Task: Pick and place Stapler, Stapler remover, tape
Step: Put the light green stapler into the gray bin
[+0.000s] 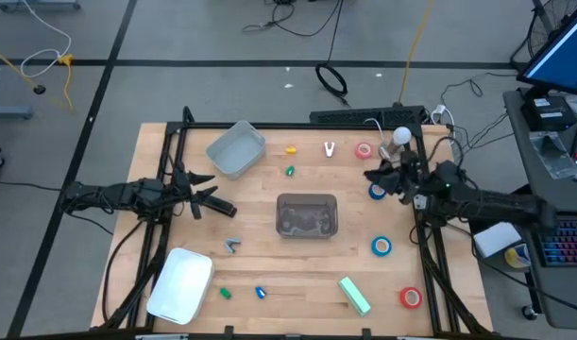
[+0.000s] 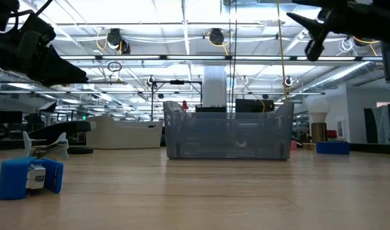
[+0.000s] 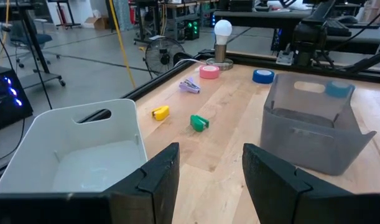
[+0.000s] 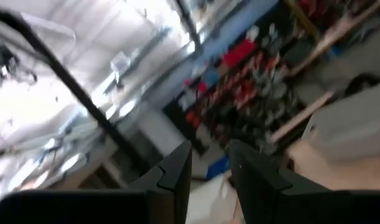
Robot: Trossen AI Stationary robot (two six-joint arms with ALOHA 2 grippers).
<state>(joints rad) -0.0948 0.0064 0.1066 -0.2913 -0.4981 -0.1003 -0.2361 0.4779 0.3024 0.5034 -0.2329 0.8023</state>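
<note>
Left gripper [image 3: 208, 174] is hovering open and empty at the table's nine o'clock; right gripper [image 4: 209, 163], narrowly parted and empty, is hanging at two o'clock above a blue tape roll [image 1: 377, 192].

The stapler [image 1: 355, 295] is the black one lying slantwise on the table, right by the left jaws. The tape rolls are small rings lying flat: a pink one [image 1: 364, 150] and a blue one [image 1: 377, 192] near the right jaws, another blue [image 1: 381, 247] and a red [image 1: 411, 297] farther off. The remover [image 1: 231, 246], small and grey, lies near the left jaws.
</note>
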